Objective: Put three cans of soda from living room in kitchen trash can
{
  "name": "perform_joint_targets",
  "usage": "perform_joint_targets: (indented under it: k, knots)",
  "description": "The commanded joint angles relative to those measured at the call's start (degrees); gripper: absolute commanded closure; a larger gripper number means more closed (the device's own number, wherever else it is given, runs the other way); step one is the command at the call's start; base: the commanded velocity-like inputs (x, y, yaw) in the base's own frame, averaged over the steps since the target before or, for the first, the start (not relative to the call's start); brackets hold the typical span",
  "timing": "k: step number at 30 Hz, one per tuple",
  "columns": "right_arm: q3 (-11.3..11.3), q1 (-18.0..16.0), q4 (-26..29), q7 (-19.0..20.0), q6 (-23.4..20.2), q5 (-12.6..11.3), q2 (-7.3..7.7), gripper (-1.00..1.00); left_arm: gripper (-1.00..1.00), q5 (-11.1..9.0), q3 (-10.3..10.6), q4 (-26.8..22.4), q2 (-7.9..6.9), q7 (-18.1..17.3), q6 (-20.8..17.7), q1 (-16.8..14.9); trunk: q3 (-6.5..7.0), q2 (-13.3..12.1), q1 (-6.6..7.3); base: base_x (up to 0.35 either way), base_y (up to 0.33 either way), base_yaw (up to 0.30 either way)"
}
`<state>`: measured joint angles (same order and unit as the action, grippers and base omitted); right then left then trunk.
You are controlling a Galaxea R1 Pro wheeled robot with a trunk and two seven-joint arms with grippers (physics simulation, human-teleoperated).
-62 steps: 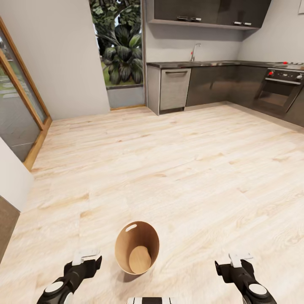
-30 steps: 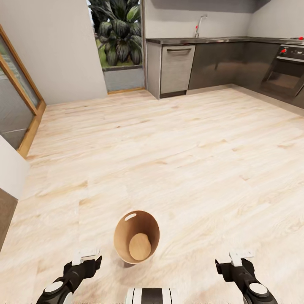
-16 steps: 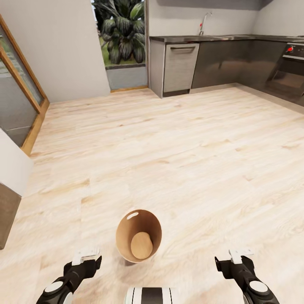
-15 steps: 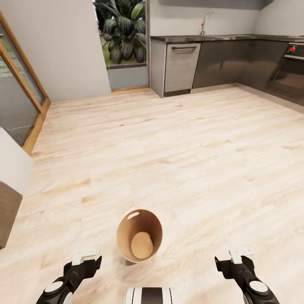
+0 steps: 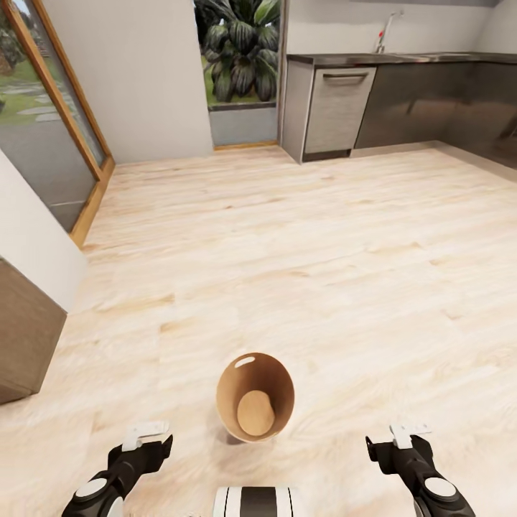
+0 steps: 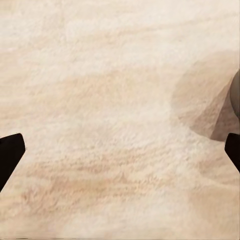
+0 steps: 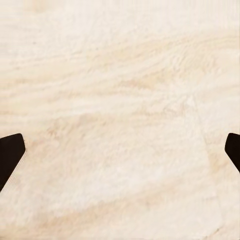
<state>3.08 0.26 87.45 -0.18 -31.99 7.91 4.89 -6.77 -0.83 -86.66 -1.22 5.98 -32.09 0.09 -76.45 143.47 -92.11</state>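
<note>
The trash can [image 5: 255, 396] stands on the pale wood floor [image 5: 323, 244] just ahead of the robot, between its arms, and its copper inside looks empty, so by my reckoning no soda can is in yet. The left gripper [image 5: 147, 439] and right gripper [image 5: 406, 439] are both spread wide, holding nothing. Open floor runs to the dark kitchen cabinets [image 5: 424, 108]; a wall corner [image 5: 32, 251] crowds the left.

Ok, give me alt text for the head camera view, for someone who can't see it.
An empty round trash can with a brown interior stands on a pale wood floor, between the robot's open left gripper and right gripper. Beyond are dark kitchen cabinets and a window onto plants.
</note>
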Motion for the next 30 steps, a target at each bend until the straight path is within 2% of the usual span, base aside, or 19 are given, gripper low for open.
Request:
perform_joint_targets:
  k: [1, 14, 30]
  knots:
    - [0.00, 0.00, 0.00, 0.00, 0.00, 0.00, 0.01, -1.00, -1.00, 0.00, 0.01, 0.00, 0.00, 0.00, 0.02, 0.00, -0.06, 0.00, 0.00, 0.000, 0.000, 0.209]
    - [0.00, 0.00, -0.05, 0.00, 0.00, 0.00, 0.02, -1.00, -1.00, 0.12, 0.04, 0.04, -0.11, 0.06, 0.24, 0.00, -0.85, 0.00, 0.00, 0.000, 0.000, 0.175]
    - [0.10, 0.00, -0.02, 0.00, -0.02, 0.00, 0.01, -1.00, -1.00, -0.04, 0.06, 0.01, 0.61, 0.07, -0.20, 0.00, -0.92, 0.00, 0.00, 0.000, 0.000, 0.011]
